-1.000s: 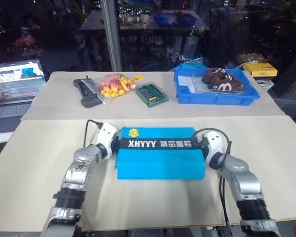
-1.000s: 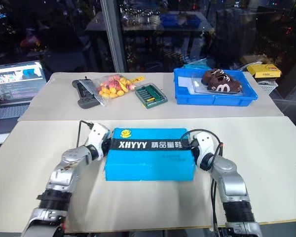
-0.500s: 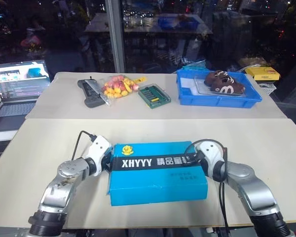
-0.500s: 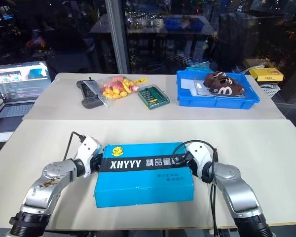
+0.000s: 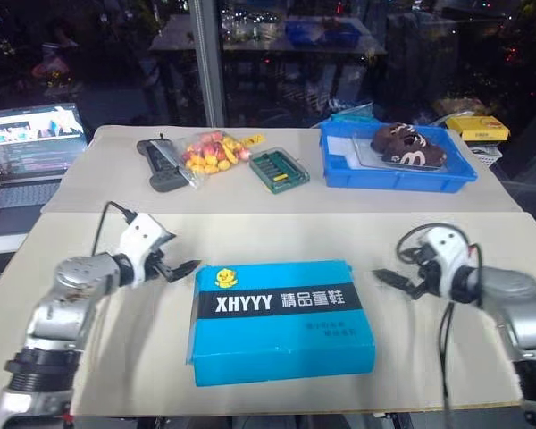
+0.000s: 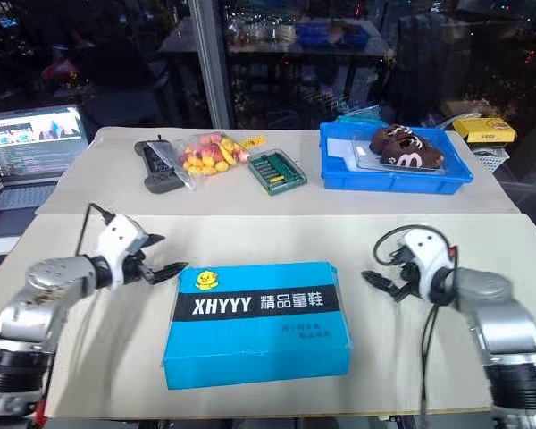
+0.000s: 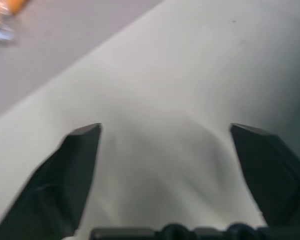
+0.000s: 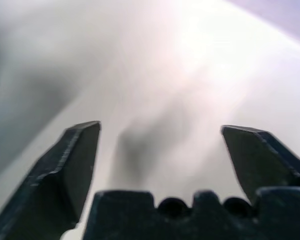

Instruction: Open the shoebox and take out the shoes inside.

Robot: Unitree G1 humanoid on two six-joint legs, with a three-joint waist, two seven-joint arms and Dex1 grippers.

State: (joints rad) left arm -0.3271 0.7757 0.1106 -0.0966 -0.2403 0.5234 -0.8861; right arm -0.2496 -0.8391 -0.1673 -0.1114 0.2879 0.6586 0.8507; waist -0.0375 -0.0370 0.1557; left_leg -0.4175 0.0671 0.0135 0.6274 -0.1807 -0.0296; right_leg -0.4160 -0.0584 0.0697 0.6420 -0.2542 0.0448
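Now, left to right:
Left gripper (image 5: pixel 180 268): fingers spread wide, holding nothing, just beside the box's left end, not touching.
Shoebox (image 5: pixel 281 317): bright blue, lid closed, flat on the near table (image 5: pixel 89 357) between both grippers.
Right gripper (image 5: pixel 391 281): fingers spread, empty, near the box's right end, apart from it.
Left of the far table: laptop (image 5: pixel 27 147). Far table: snack bag (image 5: pixel 210 152), blue tray (image 5: pixel 397 170) with dark brown shoes (image 5: pixel 409 147).
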